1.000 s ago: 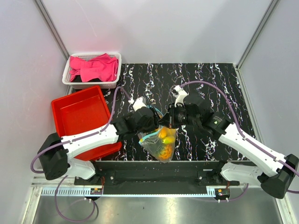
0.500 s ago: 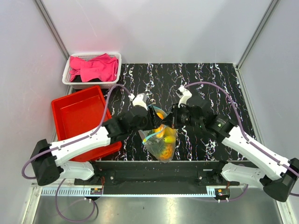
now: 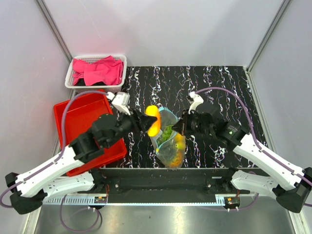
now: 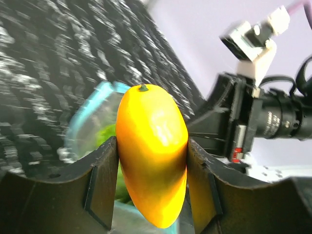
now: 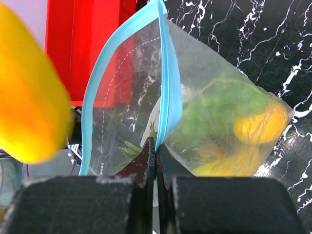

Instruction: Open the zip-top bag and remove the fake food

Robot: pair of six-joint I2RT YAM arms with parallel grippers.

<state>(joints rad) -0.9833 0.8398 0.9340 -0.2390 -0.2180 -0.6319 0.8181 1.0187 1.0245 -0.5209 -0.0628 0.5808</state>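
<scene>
The clear zip-top bag [image 3: 169, 142] hangs open above the black mat, its light blue zip strip [image 5: 163, 87] pinched in my right gripper [image 5: 156, 146], which is shut on one lip of the mouth. Inside the bag lie green pieces [image 5: 219, 105] and yellow-orange fake food [image 5: 258, 124]. My left gripper [image 4: 152, 146] is shut on a smooth yellow-orange oval fruit [image 4: 152, 156], holding it just left of the bag's mouth [image 3: 152, 121] and clear of the plastic. In the top view my right gripper [image 3: 181, 127] sits at the bag's right edge.
A red tray [image 3: 73, 114] lies to the left, under my left arm. A white basket [image 3: 119, 61] with pink cloth [image 3: 97, 70] stands at the back left. The black marbled mat [image 3: 219, 87] covers the table's middle and right.
My left gripper has closed on the oval fruit and drawn it out of the bag to the left and upward. The right gripper kept hold of the zip strip.
</scene>
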